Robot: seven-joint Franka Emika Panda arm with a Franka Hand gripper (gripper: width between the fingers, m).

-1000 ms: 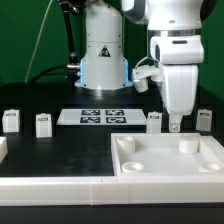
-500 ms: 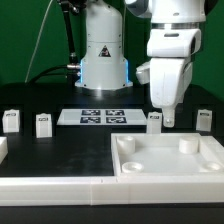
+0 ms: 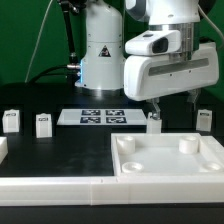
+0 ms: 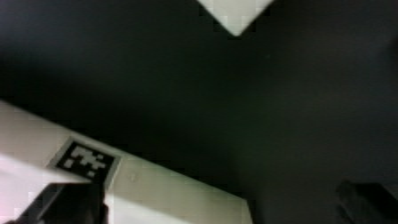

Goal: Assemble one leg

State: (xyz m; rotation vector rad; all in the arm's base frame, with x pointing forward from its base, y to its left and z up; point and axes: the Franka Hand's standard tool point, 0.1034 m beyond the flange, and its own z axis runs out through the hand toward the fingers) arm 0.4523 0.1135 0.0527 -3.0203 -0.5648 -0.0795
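Observation:
Several small white legs with tags stand on the black table: two at the exterior view's left (image 3: 11, 120) (image 3: 42, 123), one near the middle (image 3: 154, 121) and one at the right (image 3: 205, 117). My gripper (image 3: 175, 103) hangs open and empty above the table, its broad side toward the camera. One finger (image 3: 155, 105) is just above the middle leg without touching it. In the wrist view the gripper (image 4: 214, 205) is open. A white tagged part (image 4: 84, 158) lies close to one dark finger (image 4: 63, 205); I cannot tell which part it is.
The large white square piece with corner sockets (image 3: 125, 165) lies at the front right. The marker board (image 3: 97, 116) lies flat behind it, in front of the arm's base. A white part's corner (image 3: 2, 148) shows at the left edge.
The hand has turned about its vertical axis, so its broad side now faces the camera. The fingers now stand visibly apart. No part has moved.

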